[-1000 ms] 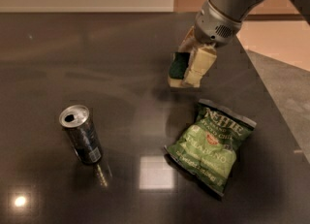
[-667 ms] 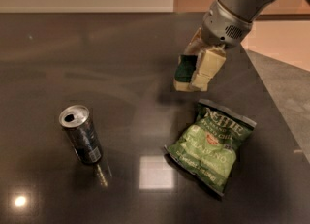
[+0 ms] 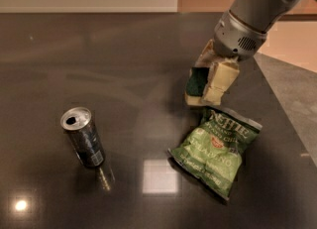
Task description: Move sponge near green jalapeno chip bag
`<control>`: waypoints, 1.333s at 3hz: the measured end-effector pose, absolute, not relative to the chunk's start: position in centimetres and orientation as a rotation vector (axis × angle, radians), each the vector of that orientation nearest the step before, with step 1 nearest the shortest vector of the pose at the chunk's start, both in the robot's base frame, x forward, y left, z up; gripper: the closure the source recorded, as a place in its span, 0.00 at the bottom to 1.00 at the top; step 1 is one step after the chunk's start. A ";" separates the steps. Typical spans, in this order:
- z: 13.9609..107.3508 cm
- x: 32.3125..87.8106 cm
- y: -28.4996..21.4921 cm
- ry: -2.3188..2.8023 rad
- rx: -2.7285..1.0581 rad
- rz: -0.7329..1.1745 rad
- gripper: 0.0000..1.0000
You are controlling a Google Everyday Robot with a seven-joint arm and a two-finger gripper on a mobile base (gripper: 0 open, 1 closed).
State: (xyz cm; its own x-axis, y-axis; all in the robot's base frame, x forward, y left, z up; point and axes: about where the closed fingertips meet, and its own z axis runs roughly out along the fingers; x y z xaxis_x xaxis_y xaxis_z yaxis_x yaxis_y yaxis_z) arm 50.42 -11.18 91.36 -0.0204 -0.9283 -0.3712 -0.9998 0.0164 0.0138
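Cream-fingered, has the sponge (image 3: pixel 196 83) upright in the gripper (image 3: pixel 204 92), opening around it low over the table (image 3: pixel 124 69), just beyond the lettered end of the green jalapeno chip bag (image 3: pixel 215 149), which lies camera-side of the fingertips.

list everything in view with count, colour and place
small rectangular sponge: one, dark green top over pale yellow foam, between the gripper's fingers just above the bag's top edge
crinkled foil chip bag: one, light green with a dark band and white lettering, lying flat right of centre
metal drink can: one, dark with a silver opened top, upright at left
glossy tabletop: one, dark grey, under everything
gripper: one, cream fingers, upper right, opening around the sponge
arm: one, grey, entering from the top right
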 end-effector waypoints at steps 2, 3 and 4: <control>89.1 48.7 -12.3 2.098 -2.033 0.361 0.15; 89.1 49.0 -12.1 2.090 -2.022 0.351 0.00; 89.1 49.0 -12.1 2.090 -2.022 0.351 0.00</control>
